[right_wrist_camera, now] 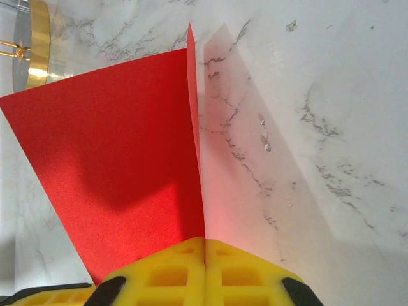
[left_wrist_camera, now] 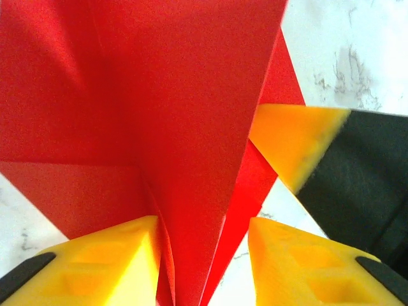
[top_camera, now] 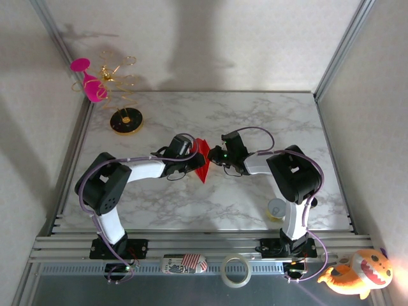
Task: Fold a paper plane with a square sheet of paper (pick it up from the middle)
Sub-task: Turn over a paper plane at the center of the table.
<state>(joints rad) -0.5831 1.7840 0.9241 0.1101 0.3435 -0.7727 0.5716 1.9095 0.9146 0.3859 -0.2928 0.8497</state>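
The square sheet of paper stands folded into a narrow red paper plane (top_camera: 203, 160), held on edge at the table's middle between both arms, its point toward the near side. My right gripper (top_camera: 214, 156) is shut on the plane's upright crease (right_wrist_camera: 194, 127); its yellow fingers (right_wrist_camera: 204, 241) meet with the paper pinched between them, and a flap (right_wrist_camera: 115, 159) spreads to the left. My left gripper (top_camera: 193, 159) straddles the folded layers (left_wrist_camera: 166, 102) from the other side. Its jaws (left_wrist_camera: 201, 220) stand apart, with bare table showing beside the right finger (left_wrist_camera: 287, 255). A right-gripper finger (left_wrist_camera: 293, 143) shows beyond the paper.
A gold wire stand on a round base (top_camera: 126, 121) holds a pink wine glass (top_camera: 89, 81) at the far left. A small cup (top_camera: 276, 208) sits by the right arm's base. A tape roll (top_camera: 236, 270), a striped object (top_camera: 185, 262) and an orange plush toy (top_camera: 357, 274) lie at the near edge.
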